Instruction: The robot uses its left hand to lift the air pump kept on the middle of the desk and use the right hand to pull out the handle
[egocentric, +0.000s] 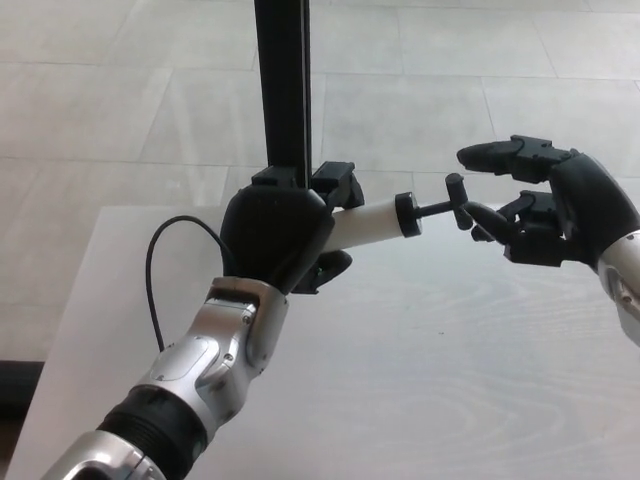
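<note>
The air pump (367, 222) is a white cylinder with a black cap and a thin black rod ending in a T-handle (456, 202). It is held above the desk, pointing right. My left hand (278, 235) is shut on the pump's left end, hiding that part. My right hand (545, 212) is at the handle with its fingers apart, one finger above the handle and others just right of it. The handle is not gripped.
The pale wood desk (420, 380) fills the lower part of the view. A black upright post (284, 85) stands behind the left hand. A thin black cable (155, 270) loops left of the left forearm. Tiled floor lies beyond.
</note>
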